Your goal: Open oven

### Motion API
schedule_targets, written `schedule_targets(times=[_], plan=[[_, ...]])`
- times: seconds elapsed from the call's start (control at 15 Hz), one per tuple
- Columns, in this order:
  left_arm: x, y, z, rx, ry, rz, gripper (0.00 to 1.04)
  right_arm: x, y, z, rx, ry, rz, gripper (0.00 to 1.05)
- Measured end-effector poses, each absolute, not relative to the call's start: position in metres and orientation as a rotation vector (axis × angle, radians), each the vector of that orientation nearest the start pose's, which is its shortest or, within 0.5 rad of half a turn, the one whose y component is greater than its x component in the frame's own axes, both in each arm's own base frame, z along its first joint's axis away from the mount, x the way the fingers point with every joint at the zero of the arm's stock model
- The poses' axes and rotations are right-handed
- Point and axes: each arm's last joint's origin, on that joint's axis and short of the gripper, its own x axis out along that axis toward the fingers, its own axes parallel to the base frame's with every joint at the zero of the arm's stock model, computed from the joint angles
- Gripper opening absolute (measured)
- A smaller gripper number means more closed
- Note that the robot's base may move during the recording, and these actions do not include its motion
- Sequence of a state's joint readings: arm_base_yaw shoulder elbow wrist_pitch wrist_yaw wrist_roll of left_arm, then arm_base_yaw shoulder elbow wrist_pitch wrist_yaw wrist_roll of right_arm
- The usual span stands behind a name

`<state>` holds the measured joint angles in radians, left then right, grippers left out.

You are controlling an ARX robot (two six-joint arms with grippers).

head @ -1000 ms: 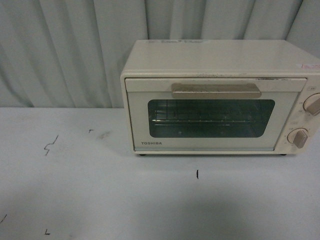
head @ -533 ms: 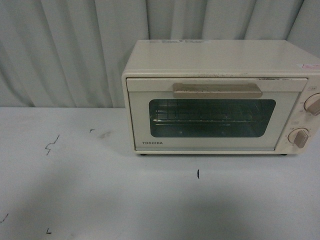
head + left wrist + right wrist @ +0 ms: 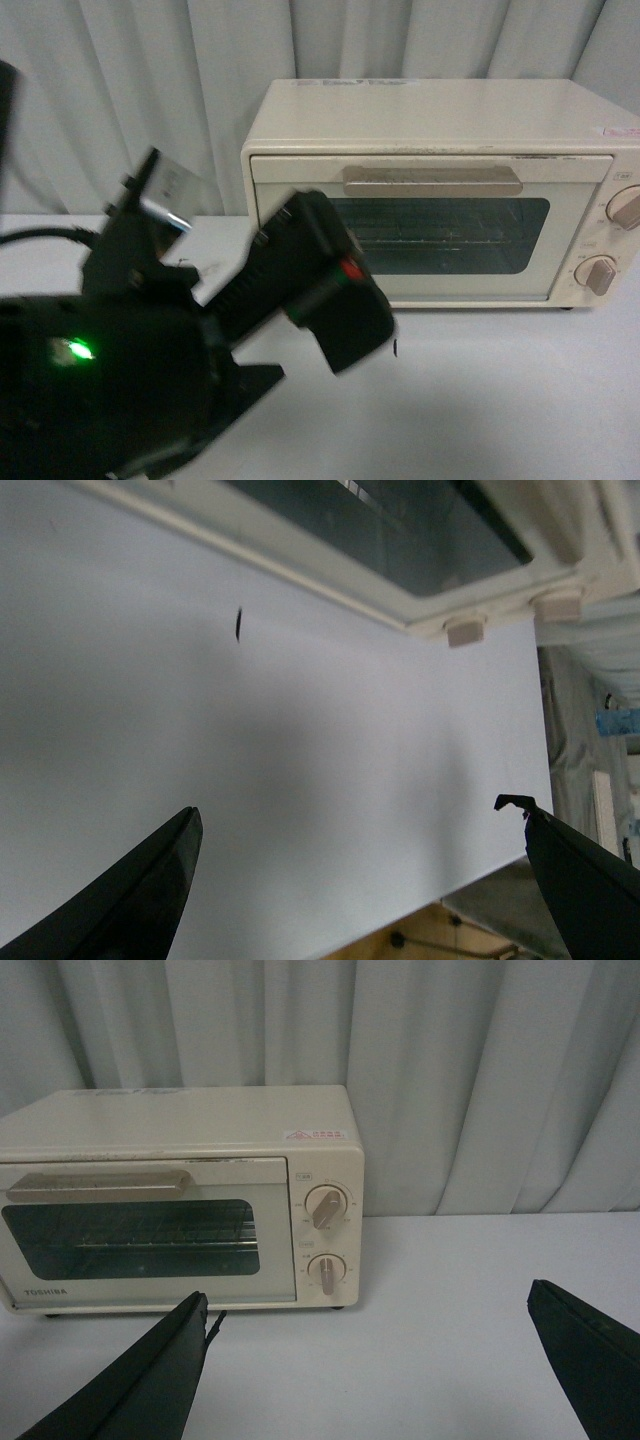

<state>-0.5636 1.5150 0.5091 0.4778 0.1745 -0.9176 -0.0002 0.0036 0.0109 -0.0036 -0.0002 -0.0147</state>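
The cream TOSHIBA oven [image 3: 440,130] stands at the back right of the white table, its glass door shut. Its beige bar handle [image 3: 432,181] runs along the door's top, and two beige knobs [image 3: 598,274] sit at the right. My left arm [image 3: 300,290], black and blurred, rises in front of the oven's lower left corner. My left gripper [image 3: 350,815] is open and empty above the table, apart from the oven's front [image 3: 400,530]. My right gripper [image 3: 367,1295] is open and empty, well back from the oven [image 3: 180,1120] and its handle [image 3: 98,1181].
A pale curtain [image 3: 150,100] hangs close behind the oven. The white table [image 3: 500,400] carries small black pen marks [image 3: 237,624]. The table's edge [image 3: 440,895] shows in the left wrist view, with floor and clutter beyond.
My left arm has swung into the front view from the lower left and now covers the oven's lower left corner. The oven has not moved and its door stays shut.
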Motion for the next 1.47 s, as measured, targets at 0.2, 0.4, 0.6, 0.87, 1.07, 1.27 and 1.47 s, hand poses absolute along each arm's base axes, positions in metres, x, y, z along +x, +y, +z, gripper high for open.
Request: schedule_targets(times=[0.2,0.4,0.6,0.87,1.07,1.27,1.47], plan=[[0.237,-0.178,0.097,-0.832,0.967,-0.344,0.98,0.097,0.000,0.167,-0.015,-0.004,0.000,0.98],[0.245,-0.184,0.070,-0.887,1.023,-0.219,0.98,0.097,0.000,0.167,-0.015,-0.004,0.000,0.98],[0.263,-0.183,0.066,-0.963,0.954,-0.102,0.98,0.097,0.000,0.167,-0.015,-0.004,0.000,0.98],[0.269,-0.171,0.056,-1.023,0.937,0.029,0.98,0.097,0.000,0.167,-0.015,-0.004,0.000,0.98],[0.268,-0.166,0.054,-1.050,0.934,0.037,0.98,0.097,0.000,0.167,-0.015,-0.004,0.000,0.98],[0.265,-0.165,0.053,-1.068,0.939,0.016,0.98,0.097,0.000,0.167,-0.015,-0.004,0.000,0.98],[0.264,-0.166,0.053,-1.069,0.953,0.000,0.98,0.097,0.000,0.167,-0.015,-0.004,0.000,0.98]])
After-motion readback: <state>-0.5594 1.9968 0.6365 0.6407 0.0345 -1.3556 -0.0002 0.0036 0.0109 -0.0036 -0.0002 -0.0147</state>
